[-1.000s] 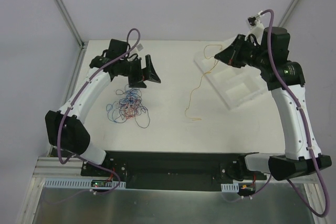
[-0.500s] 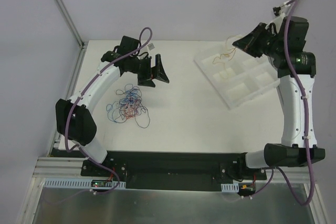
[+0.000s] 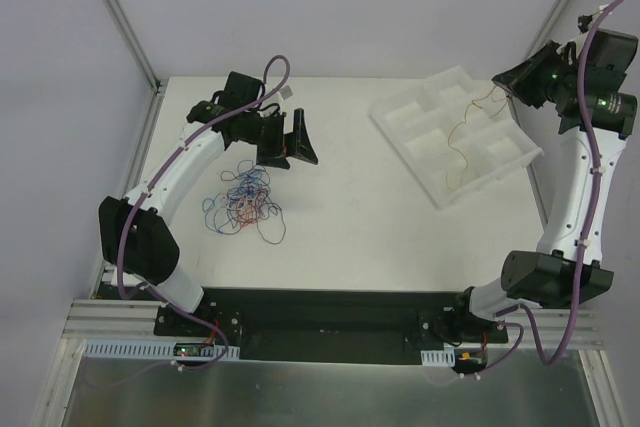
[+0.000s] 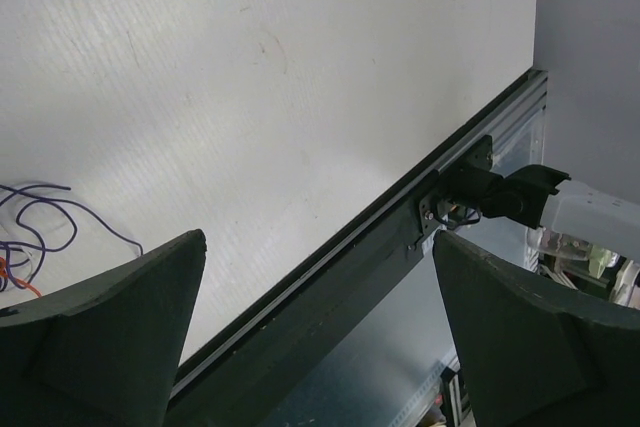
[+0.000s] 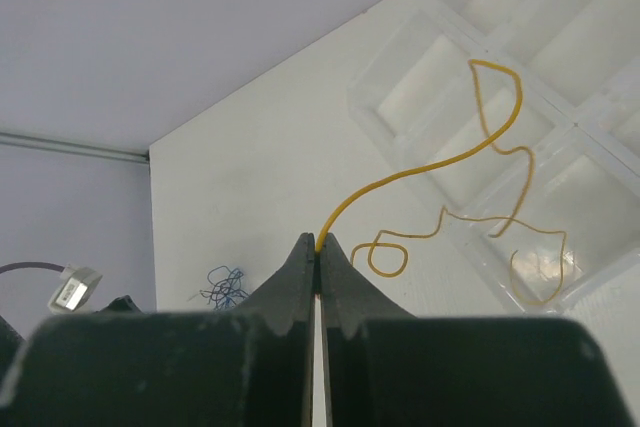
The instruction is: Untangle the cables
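The left claw (image 4: 318, 247) is hanging wide open over the white table (image 4: 250, 97), its dark fingers (image 4: 100, 347) filling the bottom corners. A few blue cables (image 4: 60, 212) (one bit orange) are lying at the left edge, near the table's dark rail (image 4: 380, 247).

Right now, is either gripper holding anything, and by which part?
The right gripper pinches the orange-yellow cable near one end; the rest trails over the tray. The left gripper is open, holding nothing.
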Robot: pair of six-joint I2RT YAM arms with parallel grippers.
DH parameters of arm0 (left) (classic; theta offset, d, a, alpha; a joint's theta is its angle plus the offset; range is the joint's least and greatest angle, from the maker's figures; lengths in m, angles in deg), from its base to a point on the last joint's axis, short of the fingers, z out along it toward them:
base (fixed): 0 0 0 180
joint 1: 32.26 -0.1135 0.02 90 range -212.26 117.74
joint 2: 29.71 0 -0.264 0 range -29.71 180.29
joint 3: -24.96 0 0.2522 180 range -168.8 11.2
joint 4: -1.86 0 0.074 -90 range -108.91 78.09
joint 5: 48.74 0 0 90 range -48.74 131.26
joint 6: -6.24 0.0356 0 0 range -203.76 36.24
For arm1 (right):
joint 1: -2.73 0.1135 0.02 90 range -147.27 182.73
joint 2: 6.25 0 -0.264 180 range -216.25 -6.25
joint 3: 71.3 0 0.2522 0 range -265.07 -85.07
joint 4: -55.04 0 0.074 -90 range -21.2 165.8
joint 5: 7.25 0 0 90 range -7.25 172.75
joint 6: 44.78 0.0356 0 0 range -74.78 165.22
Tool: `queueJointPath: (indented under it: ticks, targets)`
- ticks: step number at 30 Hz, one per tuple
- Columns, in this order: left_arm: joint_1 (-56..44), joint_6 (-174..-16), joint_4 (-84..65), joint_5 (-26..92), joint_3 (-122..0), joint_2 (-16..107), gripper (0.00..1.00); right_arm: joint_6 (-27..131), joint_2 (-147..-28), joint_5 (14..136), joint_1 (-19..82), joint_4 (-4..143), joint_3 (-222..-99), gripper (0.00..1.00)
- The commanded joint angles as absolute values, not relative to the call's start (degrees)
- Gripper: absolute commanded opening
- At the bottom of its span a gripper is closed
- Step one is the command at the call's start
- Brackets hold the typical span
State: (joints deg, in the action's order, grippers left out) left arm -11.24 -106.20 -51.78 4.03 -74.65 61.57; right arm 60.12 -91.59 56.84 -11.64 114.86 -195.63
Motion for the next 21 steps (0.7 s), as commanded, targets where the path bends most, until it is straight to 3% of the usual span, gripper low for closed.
queueJointPath:
  ticks: [1, 14, 21]
  targets:
    - [-11.25, -102.92, -53.12, 5.32, -77.66, 61.34, 0.96, 56.04, -91.85, 59.19, -12.48, 116.52, -193.71, 0.0]
    - [-11.25, -102.92, -54.0, 6.28, -75.29, 59.93, 0.96, 55.42, -90.27, 62.27, -12.39, 106.42, -165.5, 0.0]
    - [-11.25, -103.8, -54.09, 5.76, -75.2, 59.94, 0.96, 52.52, -93.51, 70.96, -12.39, 109.65, -163.46, 0.0]
